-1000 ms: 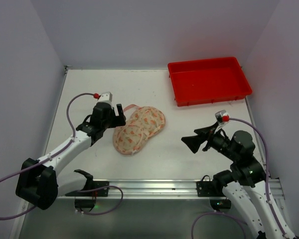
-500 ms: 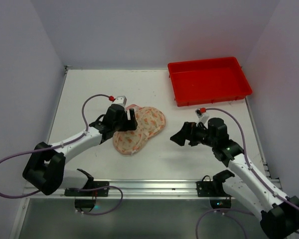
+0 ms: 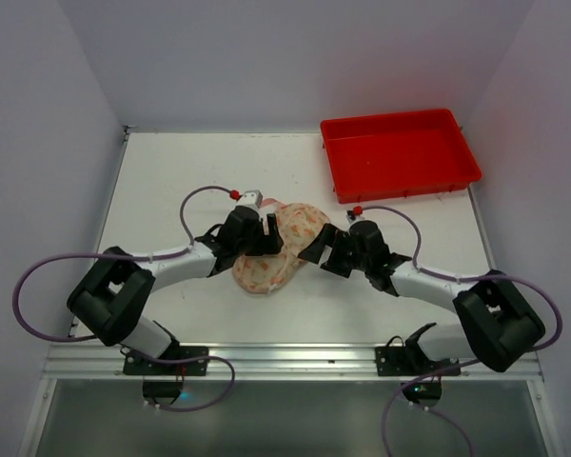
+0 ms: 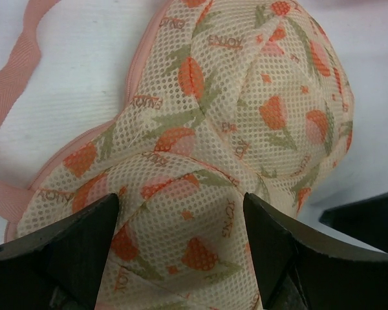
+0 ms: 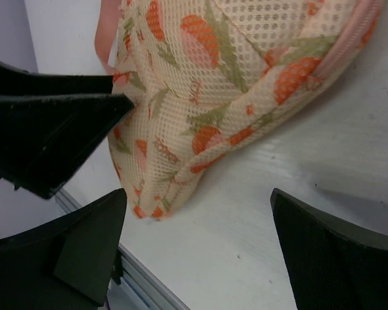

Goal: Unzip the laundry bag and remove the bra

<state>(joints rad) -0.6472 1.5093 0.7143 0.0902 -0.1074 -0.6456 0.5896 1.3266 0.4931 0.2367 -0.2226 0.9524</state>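
Small printed words repeat across laundry bag [image 4: 246, 129] fabric; letters too unclear to read.

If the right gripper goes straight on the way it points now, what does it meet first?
Most likely the bag, which lies directly ahead of the open right gripper. The left gripper is on the bag's other side, so the bag comes first.

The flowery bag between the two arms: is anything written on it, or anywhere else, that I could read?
Laundry bag: short words in capitals repeat across the mesh print. They are tilted and blurred, and one may read "ENJOY", but this is not certain.
Red tray: no text visible.
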